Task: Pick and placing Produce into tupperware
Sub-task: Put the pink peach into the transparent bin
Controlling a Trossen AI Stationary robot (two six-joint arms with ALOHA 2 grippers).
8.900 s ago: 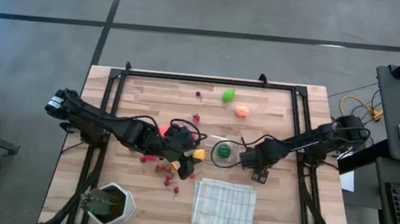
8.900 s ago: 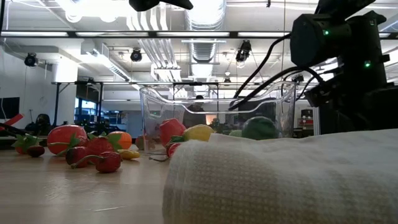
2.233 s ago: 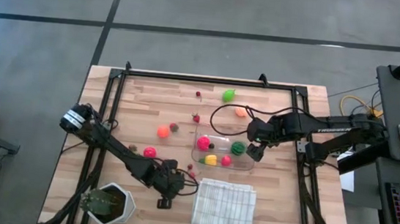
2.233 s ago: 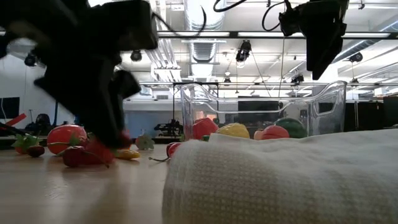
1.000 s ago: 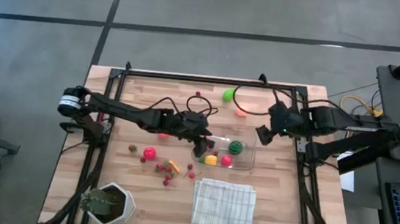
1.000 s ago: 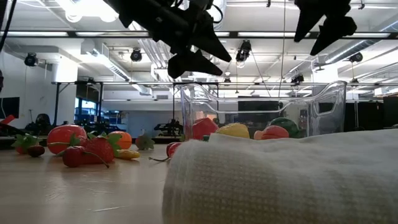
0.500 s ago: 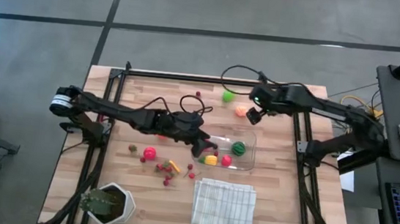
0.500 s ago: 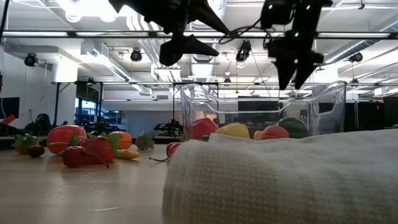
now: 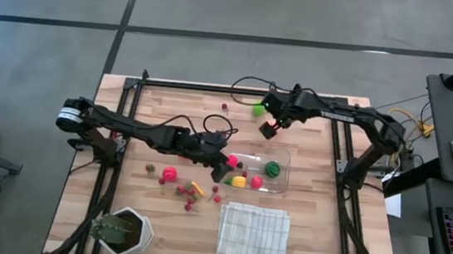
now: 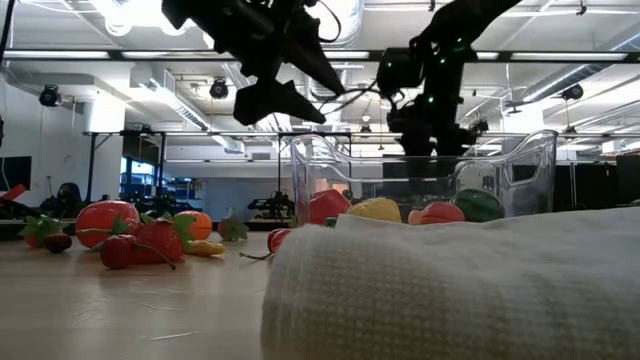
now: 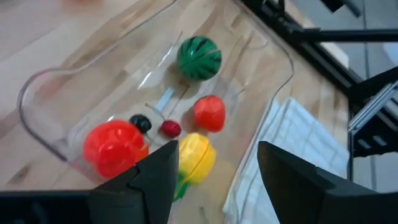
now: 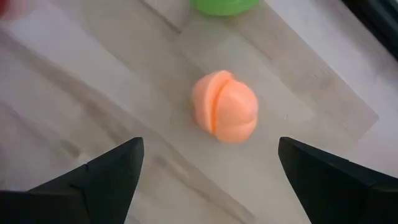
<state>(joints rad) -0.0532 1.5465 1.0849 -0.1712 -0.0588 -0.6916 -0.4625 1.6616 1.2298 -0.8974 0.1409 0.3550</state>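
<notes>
The clear tupperware (image 9: 286, 161) stands mid-table and holds a striped green ball (image 11: 199, 58), a pink fruit (image 9: 232, 159), a yellow piece (image 11: 196, 155), a red piece (image 11: 209, 113) and two tiny berries. My left gripper (image 9: 222, 170) hovers open over the container's left end, with nothing between its fingers (image 11: 155, 180). My right gripper (image 9: 269, 131) hangs wide open above an orange peach (image 12: 225, 115) that lies on the wood; a green fruit (image 9: 258, 108) lies just beyond it. More produce lies loose at the left: a pink ball (image 9: 170, 172) and several red berries (image 9: 191, 194).
A folded white cloth (image 9: 254, 232) lies near the front edge, right in front of the tupperware. A potted plant (image 9: 122, 231) stands at the front left corner. Black frame rails (image 9: 130, 126) run along the table's left, right and far sides.
My right gripper has swept from the table's right side toward the left and come up over the orange peach, staying wide open. My left gripper has come lower over the container's left end.
</notes>
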